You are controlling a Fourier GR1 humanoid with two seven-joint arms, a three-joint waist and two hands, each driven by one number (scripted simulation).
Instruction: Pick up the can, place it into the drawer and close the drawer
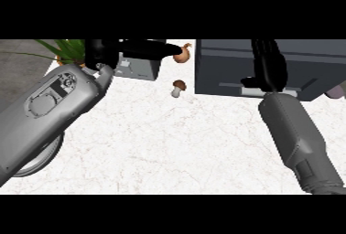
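- Sitting at the far right of the counter (pixel 169 146): drawer (pixel 310 64); I cannot tell where the can is.
- Right hand (pixel 269 68) lies open on the drawer front, fingers straight.
- Left hand (pixel 101 52), well left of the drawer: cannot tell its state.
- Mushroom (pixel 178 87) just left of the drawer.

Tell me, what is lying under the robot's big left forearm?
Only the curved rim of a grey round object peeks out below the left forearm, on the white counter. The forearm covers most of it, so anything on it cannot be seen.
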